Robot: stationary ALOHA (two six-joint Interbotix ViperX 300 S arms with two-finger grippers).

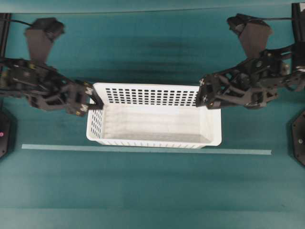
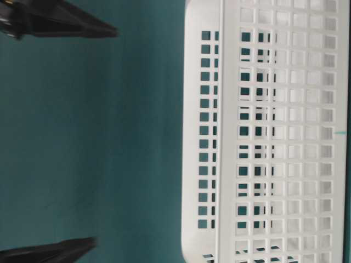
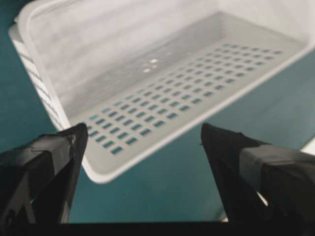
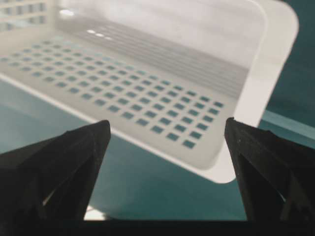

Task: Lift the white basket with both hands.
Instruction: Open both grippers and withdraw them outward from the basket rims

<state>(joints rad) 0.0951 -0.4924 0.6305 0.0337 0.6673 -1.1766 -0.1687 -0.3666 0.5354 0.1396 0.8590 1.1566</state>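
Note:
The white basket [image 1: 152, 121] sits on the teal table, long side left to right, with nothing in it. My left gripper [image 1: 93, 101] is at its back left corner. In the left wrist view the gripper [image 3: 142, 142] stands open, and the rounded corner rim [image 3: 101, 176] lies between and just beyond the fingertips, ungripped. My right gripper [image 1: 202, 98] is at the back right corner. Seen from the right wrist, the gripper [image 4: 167, 128] is open wide, with the basket's corner [image 4: 221, 172] just ahead of it. The slotted wall [image 2: 274, 137] fills the right half of the table-level view.
A pale tape strip [image 1: 143, 150] runs along the table in front of the basket. Black wedge-shaped mounts stand at the back left [image 1: 40, 40] and back right [image 1: 255, 38]. A dark base [image 1: 298, 138] sits at the right edge.

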